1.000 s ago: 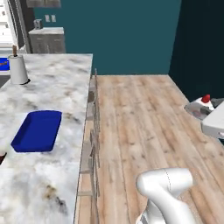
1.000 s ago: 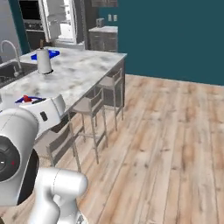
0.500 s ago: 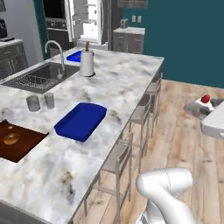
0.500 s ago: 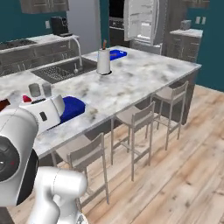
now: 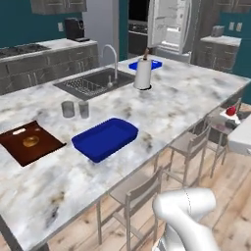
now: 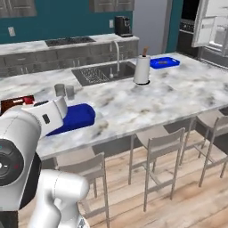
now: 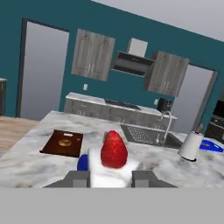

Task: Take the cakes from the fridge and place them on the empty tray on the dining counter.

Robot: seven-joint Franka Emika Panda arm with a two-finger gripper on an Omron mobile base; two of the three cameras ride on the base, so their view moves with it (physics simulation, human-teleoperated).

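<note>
cake [image 7: 113, 159] pinched in tool [image 7: 111, 178] — tray [image 5: 105, 138] beyond

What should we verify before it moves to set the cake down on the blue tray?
1. Grip: gripper shut on the white cake with the red top, ok.
2. Target: blue tray on the dining counter looks empty, ok.
3. Neighbours: wooden board and two grey cups sit apart from the tray, ok.
4. Alignment: cake sits off past the counter's edge, not over the tray, not ok.
5. Second cake: the flat brown piece, cannot tell where it is.
6. Approach path: chairs line the near edge of the counter, below its top, ok.
</note>
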